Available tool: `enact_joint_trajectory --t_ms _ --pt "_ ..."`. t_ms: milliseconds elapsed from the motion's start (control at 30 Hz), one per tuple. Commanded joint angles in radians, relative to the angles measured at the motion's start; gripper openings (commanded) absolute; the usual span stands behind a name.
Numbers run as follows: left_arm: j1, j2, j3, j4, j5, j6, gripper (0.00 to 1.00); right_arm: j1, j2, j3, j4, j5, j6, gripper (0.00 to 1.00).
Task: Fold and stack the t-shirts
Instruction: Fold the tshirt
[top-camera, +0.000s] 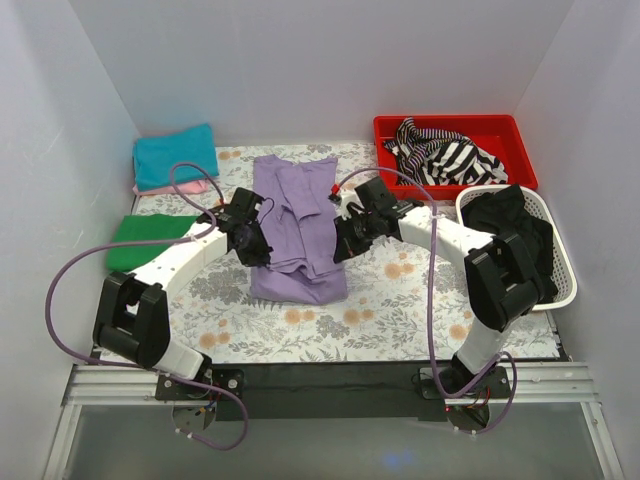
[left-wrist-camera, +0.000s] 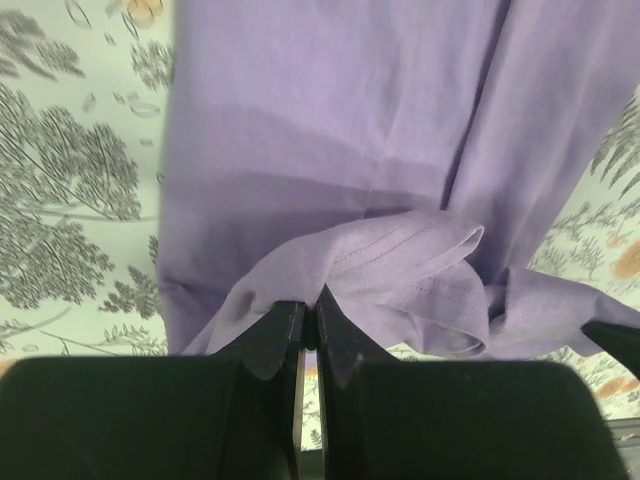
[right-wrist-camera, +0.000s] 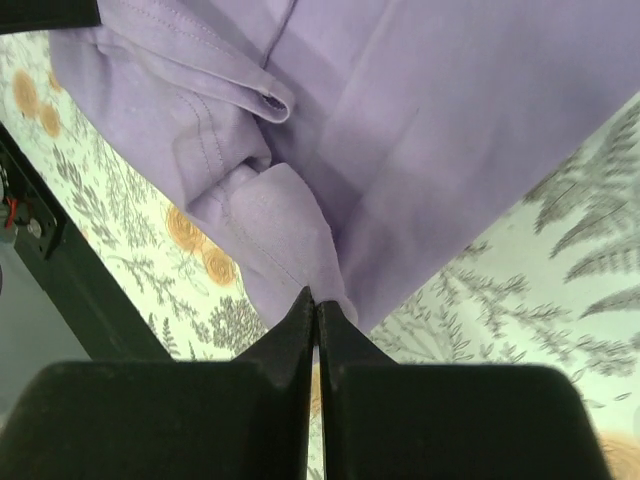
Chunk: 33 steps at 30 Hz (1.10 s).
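Note:
A lavender t-shirt (top-camera: 295, 225) lies lengthwise in the middle of the floral table, folded into a long narrow strip. My left gripper (top-camera: 250, 240) is shut on its left edge, pinching a bunched fold of purple cloth (left-wrist-camera: 380, 270). My right gripper (top-camera: 345, 240) is shut on the opposite edge, where a fold of purple cloth (right-wrist-camera: 290, 230) runs into its closed tips. Both grip the shirt toward the end nearest me. A teal folded t-shirt (top-camera: 175, 155) rests on a pink one (top-camera: 190, 187) at the back left. A green folded t-shirt (top-camera: 148, 240) lies at the left.
A red bin (top-camera: 455, 150) holding striped black-and-white cloth stands at the back right. A white basket (top-camera: 520, 245) with dark clothes sits at the right, under the right arm. White walls close in three sides. The floral tablecloth (top-camera: 400, 300) covers the table.

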Motion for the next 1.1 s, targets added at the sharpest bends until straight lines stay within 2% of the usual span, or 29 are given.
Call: enact_joint_trajectory --t_ms 0,167,567,700,767,833,867,900,967,1067 --pt "0.053 -0.014 0.065 0.028 0.003 0.070 0.00 -0.026 0.023 0.108 -0.037 -0.031 -0.053 0.01" --pt "0.108 -0.002 0.111 0.027 0.006 0.113 0.00 -0.046 0.101 0.198 -0.079 -0.038 -0.081 0.01" --pt "0.168 0.073 0.096 0.140 0.020 0.142 0.00 -0.089 0.247 0.333 -0.114 -0.044 -0.126 0.04" --pt "0.182 0.116 0.102 0.186 0.072 0.149 0.00 -0.100 0.296 0.387 -0.111 -0.038 -0.127 0.04" --pt "0.189 0.139 0.110 0.209 0.078 0.151 0.00 -0.107 0.322 0.430 -0.109 -0.046 -0.126 0.09" --pt "0.198 0.187 0.121 0.217 0.095 0.159 0.01 -0.118 0.365 0.460 -0.109 -0.075 -0.118 0.28" --pt "0.203 0.202 0.128 0.219 0.094 0.153 0.39 -0.123 0.378 0.494 -0.097 -0.083 -0.113 0.44" --pt "0.206 0.226 0.130 0.226 0.100 0.148 0.56 -0.132 0.407 0.516 -0.097 -0.084 -0.100 0.46" --pt "0.212 0.236 0.139 0.248 0.075 0.139 0.82 -0.140 0.422 0.566 -0.088 -0.081 -0.094 0.48" --pt "0.223 0.220 0.176 0.272 0.048 0.142 0.83 -0.156 0.431 0.611 -0.077 -0.075 -0.090 0.51"
